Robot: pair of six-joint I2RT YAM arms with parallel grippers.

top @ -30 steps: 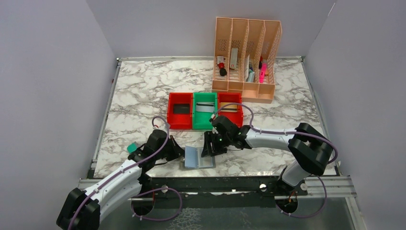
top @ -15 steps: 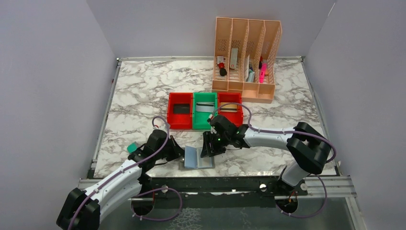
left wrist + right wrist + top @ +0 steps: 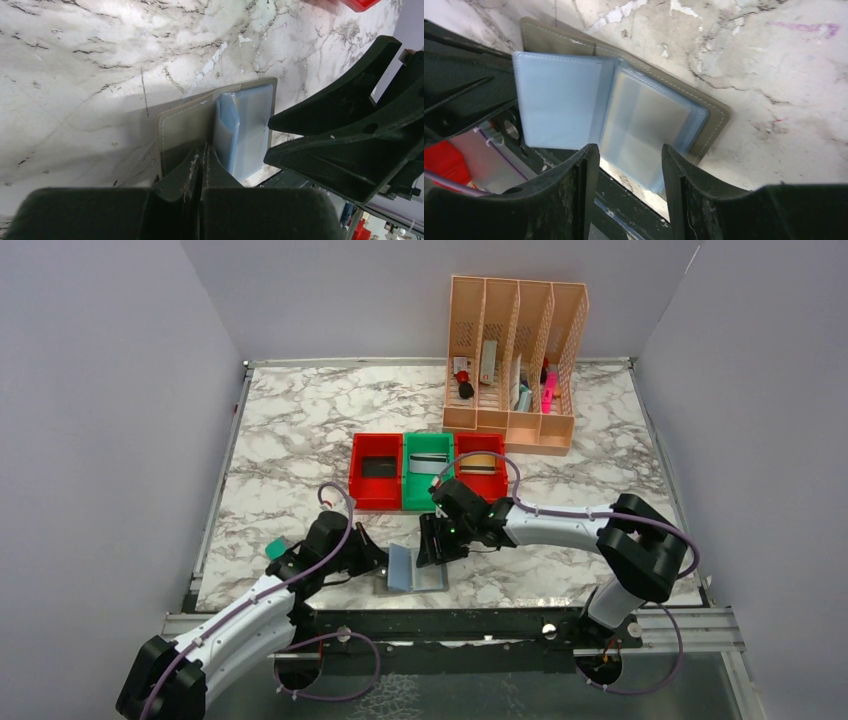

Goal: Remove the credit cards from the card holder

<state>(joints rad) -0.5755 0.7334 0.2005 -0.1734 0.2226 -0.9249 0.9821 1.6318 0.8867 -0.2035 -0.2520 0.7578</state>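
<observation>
Nearest the arm bases, at the front edge of the marble table [image 3: 290, 440], the card holder [image 3: 415, 568] lies spread open, grey cover down and light blue-grey pocket leaves up, one leaf [image 3: 559, 107] turned over towards the left arm. The left gripper [image 3: 202, 152] comes at it from the left with its fingers pressed together, tips against the near edge of the grey panel. Whether any of that panel is nipped between them I cannot tell. The right gripper [image 3: 630, 150] hangs over the holder's right half with its two fingers spread. In the right wrist view the clear pockets show in the gap between them, but I cannot tell whether the tips touch. The two grippers crowd the holder from either side, and the left wrist view has the right one's black fingers [image 3: 345, 135] just beside the pockets. Just left of the left arm sits one small teal block [image 3: 275, 548], apart from the holder. Farther back, in the middle of the table, three bins stand touching in a row: a red bin on the left [image 3: 358, 480], a green bin [image 3: 410, 485] in the middle and a red bin on the right [image 3: 500, 478]. Each has one card lying in it, three in all: the black card [image 3: 379, 467] in the left one, the silver-grey card [image 3: 428, 462] in the green one, and the gold-tan card [image 3: 480, 466] in the right one, all well apart from the holder. Farthest off, against the back wall, stands one peach organiser [image 3: 515, 430] with four slots holding small oddments too small to name.
</observation>
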